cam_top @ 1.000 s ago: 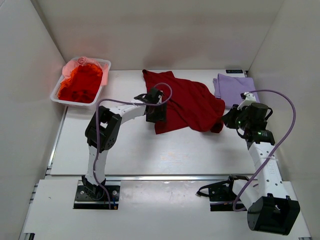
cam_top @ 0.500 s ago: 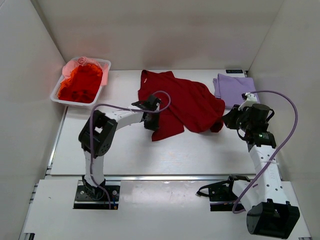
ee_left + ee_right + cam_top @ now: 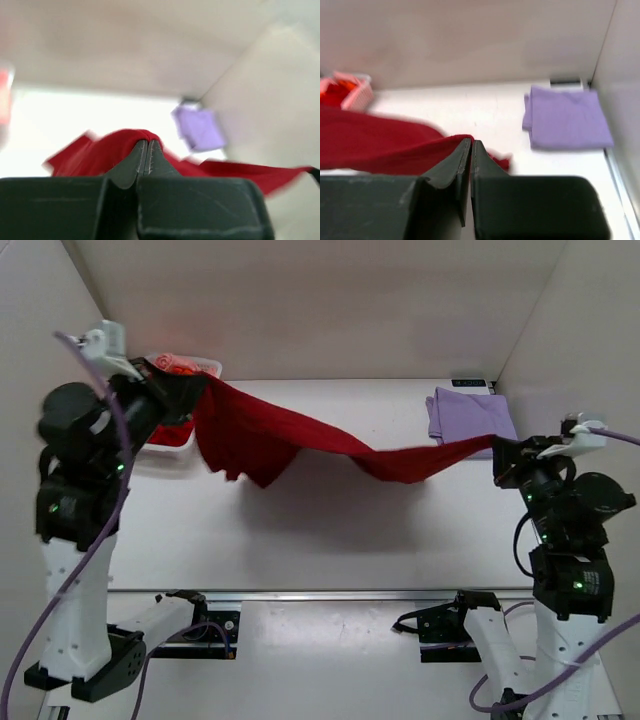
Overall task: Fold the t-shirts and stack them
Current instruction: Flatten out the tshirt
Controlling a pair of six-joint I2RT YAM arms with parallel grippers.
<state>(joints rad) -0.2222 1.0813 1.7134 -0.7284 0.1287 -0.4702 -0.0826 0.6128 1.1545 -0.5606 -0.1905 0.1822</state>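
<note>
Red shirt (image 3: 300, 435): airborne, strung L-to-R above table (image 3: 330, 545); long axis runs gripper to gripper; sags mid-span, loose bulk hangs nr left end
L gripper (image 3: 192, 390): high, by basket (image 3: 210, 366); fingers pressed together, pinching cloth
R gripper (image 3: 500, 452): lower, nr lavender shirt (image 3: 468, 412); fingers clamped on opposite end
Next, prob.: lower both ends together to lay it flat; neither arm nearer, each has one end
</note>
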